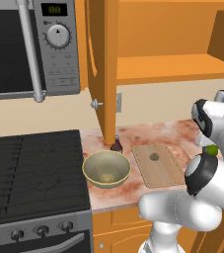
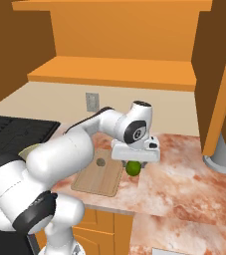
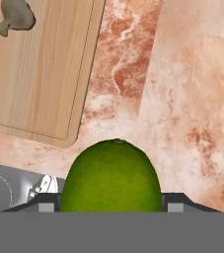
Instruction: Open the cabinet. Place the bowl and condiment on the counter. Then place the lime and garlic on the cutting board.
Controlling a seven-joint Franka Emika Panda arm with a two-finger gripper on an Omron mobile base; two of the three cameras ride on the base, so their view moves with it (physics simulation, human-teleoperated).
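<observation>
**Lime held above the counter, beside the board: risks at release**

The fingers (image 2: 133, 164) were closed on the lime (image 2: 133, 168), which hung under the hand over bare counter (image 2: 184, 174), just past the board's (image 2: 98, 178) right edge. In the hand view the lime (image 3: 111, 175) sat between the two fingers, with the board's corner up and to the left and marbled stone directly beneath. The garlic (image 3: 16, 16) already lay on the board, towards its far end. The bowl (image 1: 106, 168) and the bottle (image 1: 116, 144) stood on the counter left of the board, near the open cabinet door (image 1: 102, 69).

The chief hazard was probably a release at this spot: the lime would have landed on stone rather than wood, leaving the last step undone. A second hazard lay in its shape; being round, it would likely have rolled if dropped from any height, and the board offered no lip to stop it. A sideways carry towards the board's middle also risked nudging the garlic, should the hand travel low and too far. A low set-down in the bare part of the board nearest the hand seemed the safest course.
</observation>
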